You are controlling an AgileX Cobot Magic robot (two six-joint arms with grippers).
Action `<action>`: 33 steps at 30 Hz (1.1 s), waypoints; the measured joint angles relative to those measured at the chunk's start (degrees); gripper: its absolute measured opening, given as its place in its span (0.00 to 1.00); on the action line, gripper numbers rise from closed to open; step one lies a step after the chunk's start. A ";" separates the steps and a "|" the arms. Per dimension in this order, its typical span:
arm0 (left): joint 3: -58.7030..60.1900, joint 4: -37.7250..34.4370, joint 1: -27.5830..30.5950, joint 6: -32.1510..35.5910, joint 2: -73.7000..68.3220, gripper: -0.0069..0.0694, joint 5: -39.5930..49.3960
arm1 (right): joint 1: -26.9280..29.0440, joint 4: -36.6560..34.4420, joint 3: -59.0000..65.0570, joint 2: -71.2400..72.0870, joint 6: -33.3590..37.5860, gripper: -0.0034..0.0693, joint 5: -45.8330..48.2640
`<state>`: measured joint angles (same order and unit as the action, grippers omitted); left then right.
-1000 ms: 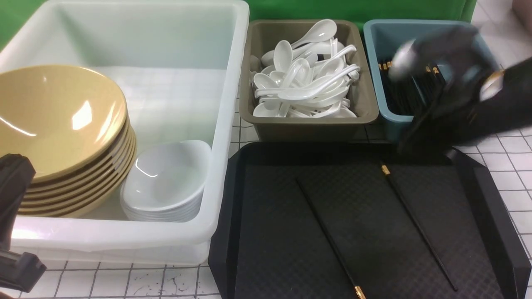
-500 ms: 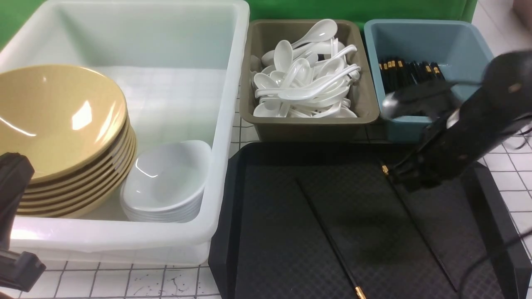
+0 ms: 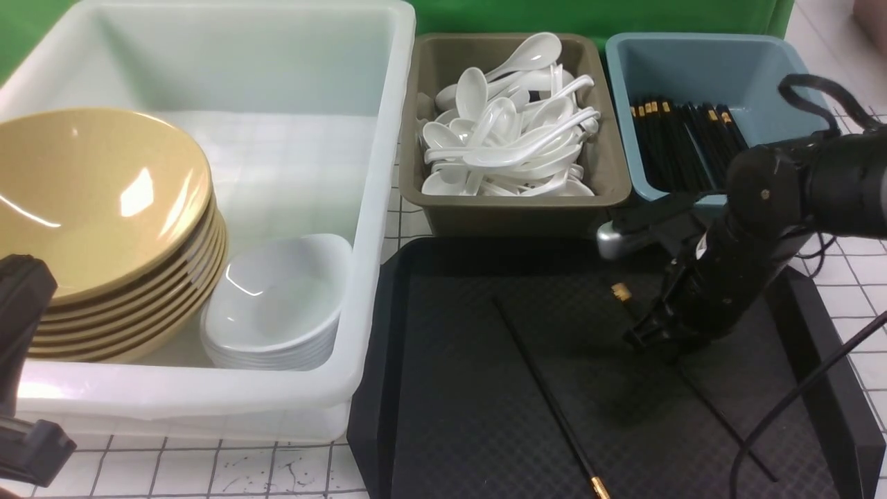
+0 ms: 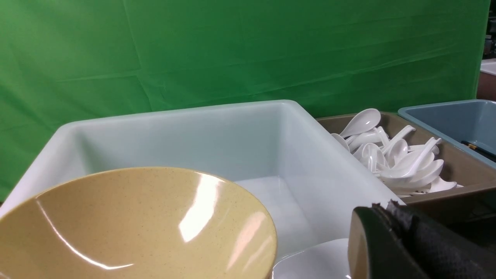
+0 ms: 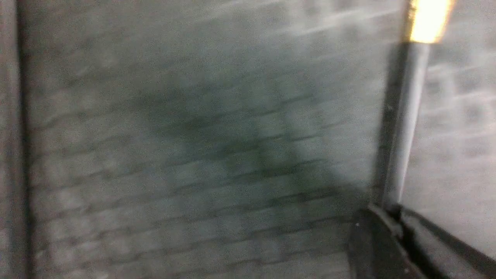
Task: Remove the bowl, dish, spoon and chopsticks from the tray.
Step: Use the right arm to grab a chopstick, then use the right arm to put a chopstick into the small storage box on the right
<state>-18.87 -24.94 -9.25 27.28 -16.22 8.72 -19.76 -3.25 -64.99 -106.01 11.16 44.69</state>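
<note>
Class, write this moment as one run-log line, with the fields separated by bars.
right gripper: jaws closed on right chopstick | left chopstick: lying on tray | left gripper: shut

Right hand [image 3: 648, 337] angles down low over the tray [image 3: 471, 416], toward its far right, seemingly pinched on a chopstick [image 3: 621, 292]; left hand [image 4: 387, 224] sits closed, well left of the tray.
</note>
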 joint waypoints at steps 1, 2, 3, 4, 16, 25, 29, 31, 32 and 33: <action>0.00 0.00 0.00 0.00 0.00 0.08 0.00 | -0.66 0.01 0.00 0.22 0.58 0.14 0.34; 0.00 0.00 0.00 0.00 0.00 0.08 0.00 | -1.39 0.01 0.00 0.47 1.04 0.14 1.00; 0.00 0.00 0.00 0.00 0.00 0.08 0.00 | -2.66 -0.27 0.18 1.18 1.30 0.14 2.09; 0.00 0.00 0.00 0.00 0.00 0.08 0.00 | -4.26 -0.46 0.63 2.94 1.36 0.14 2.57; 0.00 0.00 0.00 0.00 0.00 0.08 -0.05 | -1.23 -0.84 0.71 26.60 1.30 0.14 -29.72; 0.00 0.00 0.00 0.00 0.00 0.08 -0.17 | 11.07 -0.56 -5.36 7.23 -2.23 0.18 -51.85; 0.00 0.00 0.00 0.00 0.00 0.08 0.00 | 12.68 -0.56 -10.96 0.09 -6.11 0.36 -39.33; 0.00 0.00 0.00 0.00 0.00 0.08 0.14 | 12.14 -0.48 -14.88 1.10 -8.84 0.49 -28.82; 0.00 0.00 0.00 0.00 0.00 0.08 0.14 | 11.48 -0.33 -16.24 2.23 -9.39 0.52 -23.56; 0.00 0.00 0.00 0.00 0.00 0.08 0.14 | 11.05 -0.26 -16.88 3.03 -9.48 0.53 -20.19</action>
<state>-18.87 -24.94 -9.25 27.28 -16.22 8.86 -8.71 -3.51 -81.87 -102.97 1.68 24.50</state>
